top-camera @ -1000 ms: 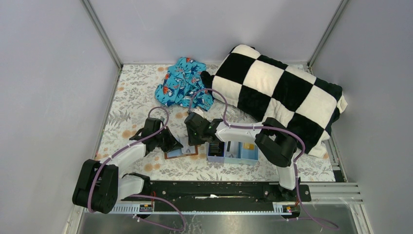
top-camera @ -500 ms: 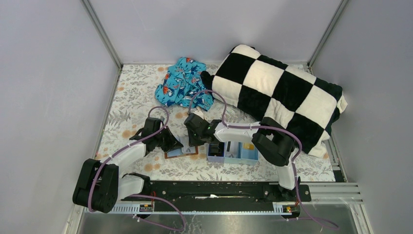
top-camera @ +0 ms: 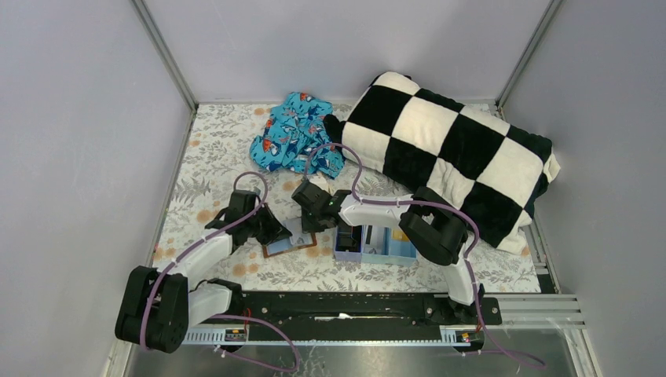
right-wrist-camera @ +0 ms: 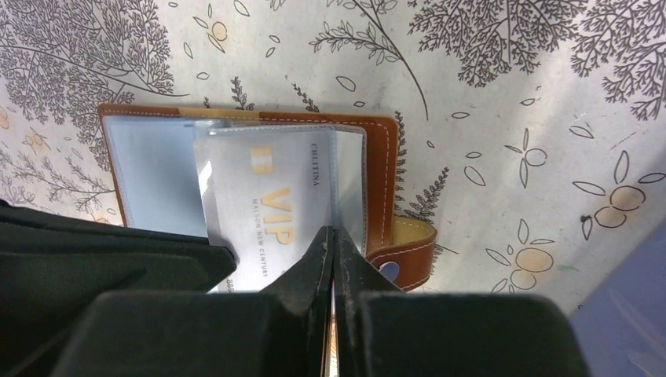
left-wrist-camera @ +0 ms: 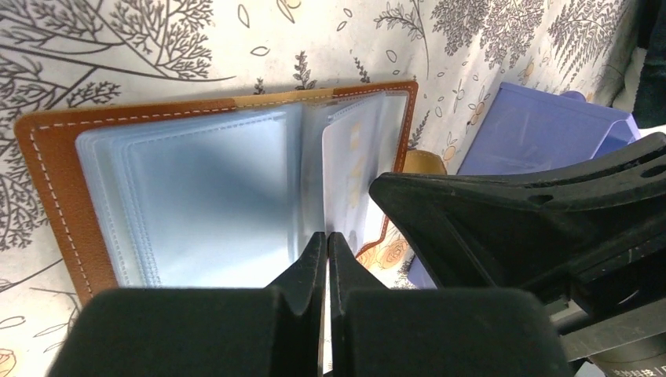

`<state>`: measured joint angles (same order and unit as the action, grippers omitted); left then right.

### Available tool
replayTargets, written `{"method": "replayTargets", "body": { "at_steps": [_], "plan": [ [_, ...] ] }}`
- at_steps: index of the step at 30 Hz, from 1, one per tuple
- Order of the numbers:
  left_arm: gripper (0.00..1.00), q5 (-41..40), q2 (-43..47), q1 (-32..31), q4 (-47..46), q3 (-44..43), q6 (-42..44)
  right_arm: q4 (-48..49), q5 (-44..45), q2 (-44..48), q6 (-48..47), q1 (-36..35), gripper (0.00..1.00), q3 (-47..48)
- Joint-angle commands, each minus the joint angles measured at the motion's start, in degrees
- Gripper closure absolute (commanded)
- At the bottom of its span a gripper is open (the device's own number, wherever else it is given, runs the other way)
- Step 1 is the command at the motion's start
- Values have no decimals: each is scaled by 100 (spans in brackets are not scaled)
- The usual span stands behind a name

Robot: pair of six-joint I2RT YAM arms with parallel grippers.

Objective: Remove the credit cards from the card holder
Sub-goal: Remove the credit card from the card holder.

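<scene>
On tablecloth (top-camera: pixel 212 157), card holder (top-camera: pixel 281 247) lies crosswise.

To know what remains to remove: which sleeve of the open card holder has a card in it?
The sleeve by the clasp tab: a pale card with gold VIP shows inside; the other sleeves look empty.

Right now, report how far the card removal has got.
Apparently done: a dark card and an orange card lie in the blue tray. In hand: the card holder lies open; the left gripper and right gripper are shut at its sleeves, the right at a pale VIP card's edge. To do: that card sits in its sleeve; whether more remain is hidden.
</scene>
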<state>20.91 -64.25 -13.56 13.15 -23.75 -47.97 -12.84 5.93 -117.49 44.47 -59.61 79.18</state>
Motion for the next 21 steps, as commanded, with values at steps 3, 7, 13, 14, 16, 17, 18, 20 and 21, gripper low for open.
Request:
{"method": "replayTargets", "body": {
  "at_steps": [3,7,13,14,16,17,18,20,21],
  "plan": [
    [100,-263,297,39,291,202,-159,-621,234,-435,161,11,100,22],
    [100,-278,513,104,304,323,-262,-695,327,-421,176,25,100,38],
    [100,-374,766,169,586,266,-314,-693,307,-419,227,38,100,41],
    [100,-377,817,175,616,271,-329,-708,319,-423,229,38,100,49],
    [100,-410,897,176,697,270,-365,-720,323,-433,233,46,100,54],
    [100,-439,942,178,736,278,-375,-724,321,-432,237,46,100,62],
    [100,-439,986,183,737,293,-388,-724,309,-432,227,46,100,63],
    [100,-359,1018,187,608,374,-398,-693,251,-417,244,54,100,58],
    [100,-300,1009,187,493,428,-404,-607,176,-382,235,55,100,31]
  ]
}}
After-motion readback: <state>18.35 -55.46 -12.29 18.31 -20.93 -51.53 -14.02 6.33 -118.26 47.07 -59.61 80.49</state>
